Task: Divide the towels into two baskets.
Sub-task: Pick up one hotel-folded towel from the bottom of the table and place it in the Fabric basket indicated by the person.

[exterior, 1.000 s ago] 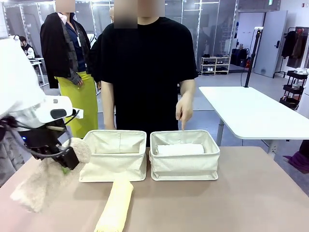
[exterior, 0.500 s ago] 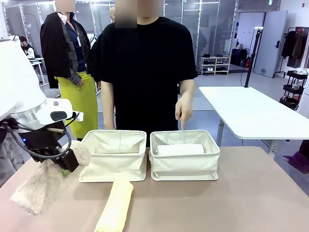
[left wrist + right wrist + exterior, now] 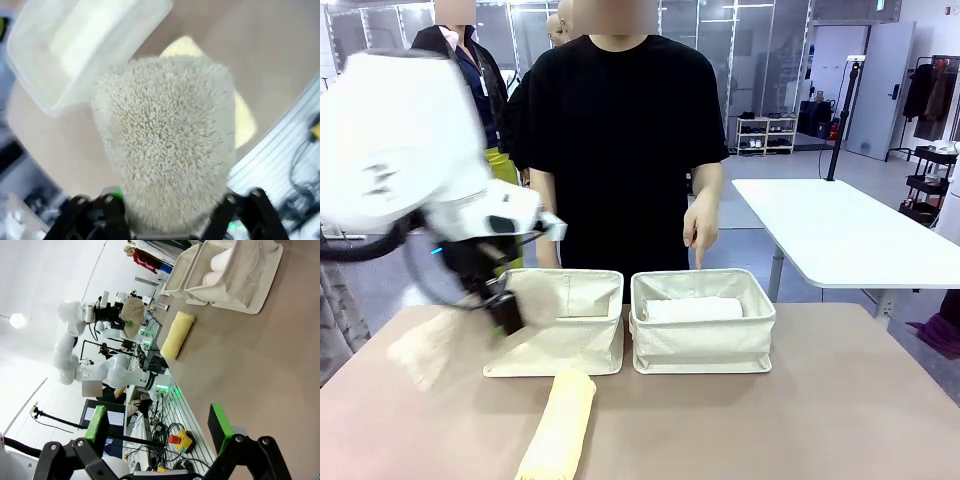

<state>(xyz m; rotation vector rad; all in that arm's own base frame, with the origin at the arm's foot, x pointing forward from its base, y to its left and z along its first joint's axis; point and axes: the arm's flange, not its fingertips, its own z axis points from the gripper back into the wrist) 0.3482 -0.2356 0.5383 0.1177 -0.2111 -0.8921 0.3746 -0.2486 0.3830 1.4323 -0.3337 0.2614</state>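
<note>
the left end effector (image 3: 167,217) pinches a shaggy tan towel roll (image 3: 165,140); the right end effector (image 3: 159,426) is spread wide, with flat green pads (image 3: 97,423).

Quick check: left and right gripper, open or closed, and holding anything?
Left gripper: closed on the shaggy tan towel.
Right gripper: open, holding nothing.

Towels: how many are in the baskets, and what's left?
Done: white towel and pinkish cream towel lie in the right basket. In hand: left claw grips the shaggy tan towel, lifted above the table. Left: that one and the yellow towel on the table, likely for the left basket.
</note>
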